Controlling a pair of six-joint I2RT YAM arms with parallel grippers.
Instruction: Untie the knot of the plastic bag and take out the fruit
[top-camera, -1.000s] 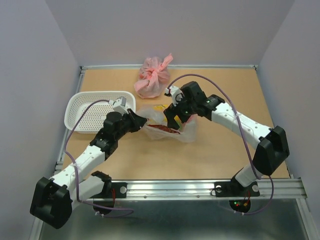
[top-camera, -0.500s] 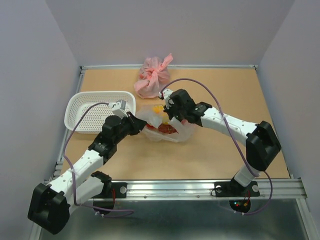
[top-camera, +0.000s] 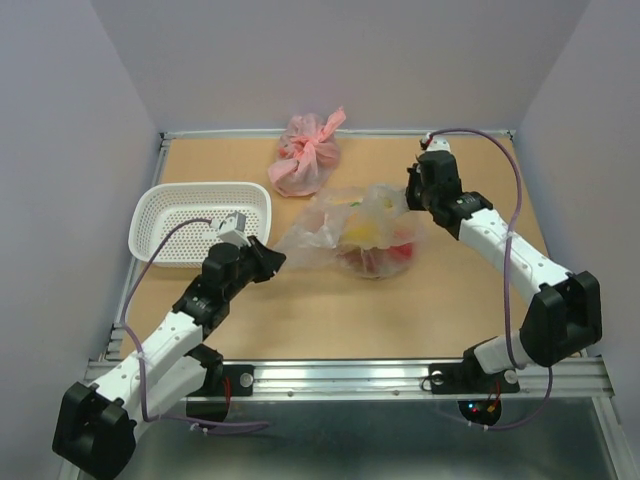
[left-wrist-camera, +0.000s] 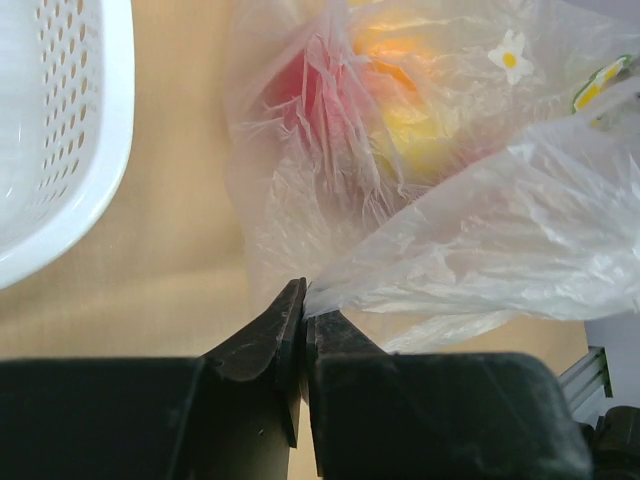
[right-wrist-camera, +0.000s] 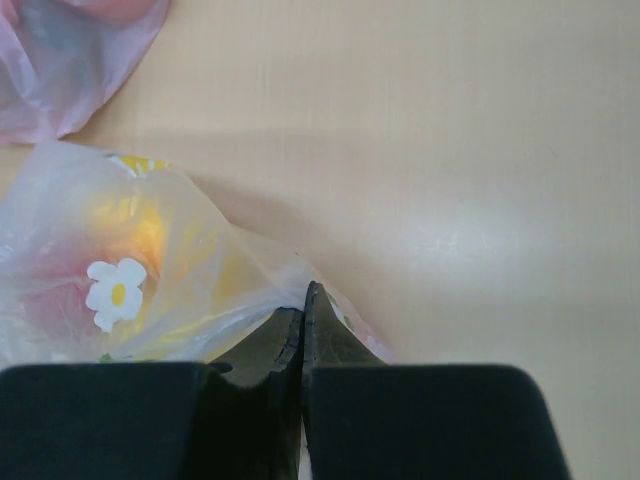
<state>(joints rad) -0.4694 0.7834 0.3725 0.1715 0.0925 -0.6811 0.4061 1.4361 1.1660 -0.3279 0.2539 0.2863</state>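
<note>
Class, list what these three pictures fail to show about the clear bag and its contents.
- Knot: seen in no view; crumpled folds of the plastic bag hide it from above.
- Fruit: only red, orange and yellow blurs through the film in both wrist views; count unclear.
- Pink bag: contents hidden by its own film from above; cut off by the right wrist view's edge.

1. Finding: a robot test cell in a lab, not a home or a shop.
2. Plain pale walls (top-camera: 340, 60) box in the tabletop (top-camera: 330, 320) at 9, 12 and 3 o'clock.
3. An aluminium rail (top-camera: 350, 375) runs along 6 o'clock. The left arm (top-camera: 165, 338) and right arm (top-camera: 492, 232) are mounted there, with a purple cable (top-camera: 470, 131) exposed.
4. Contents are props only: a white basket (top-camera: 165, 235) at 10 o'clock and a pink bag (top-camera: 305, 160) at 12.
</note>
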